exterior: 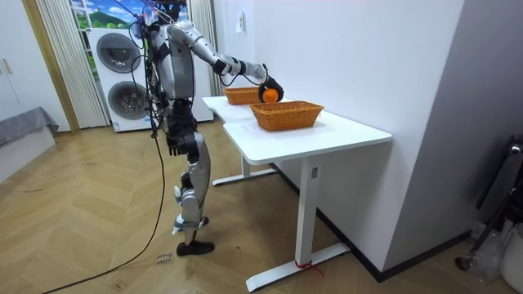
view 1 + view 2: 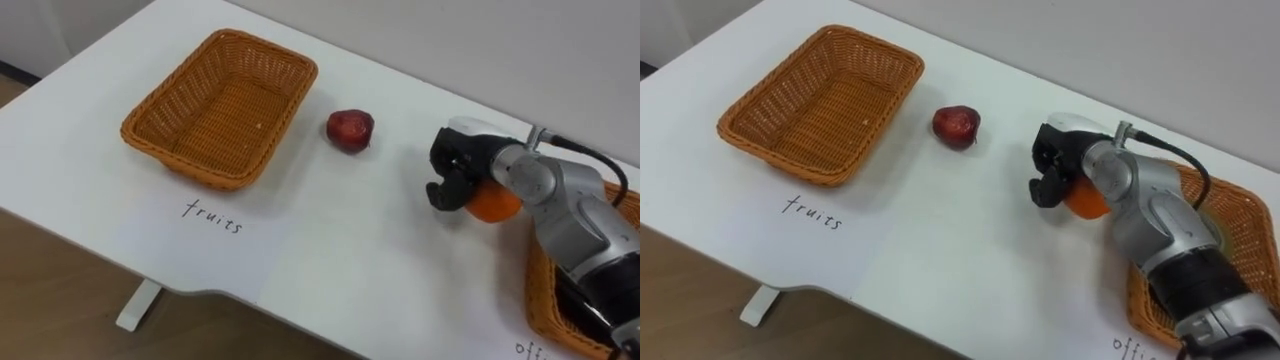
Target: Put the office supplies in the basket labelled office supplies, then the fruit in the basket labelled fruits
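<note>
Right hand (image 2: 452, 178) curled round orange (image 2: 497, 205), gripping it over white table (image 2: 350, 250), near far edge, just beside right wicker basket (image 2: 538, 298) at right end. Red apple (image 2: 350, 130) lies mid-table, apart from hand, near left wicker basket (image 2: 220, 105).

Right arm stretched forward, right hand (image 2: 455, 165) curled round orange (image 2: 498, 206)

Robot stands on wood floor at white table's (image 1: 335, 137) long edge, room view's left. Right hand (image 1: 272, 85) reaches over surface, holds orange (image 1: 268, 95) between near basket (image 1: 286, 115) and far basket (image 1: 239, 95). Stacked washing machines (image 1: 119, 80) behind.
</note>
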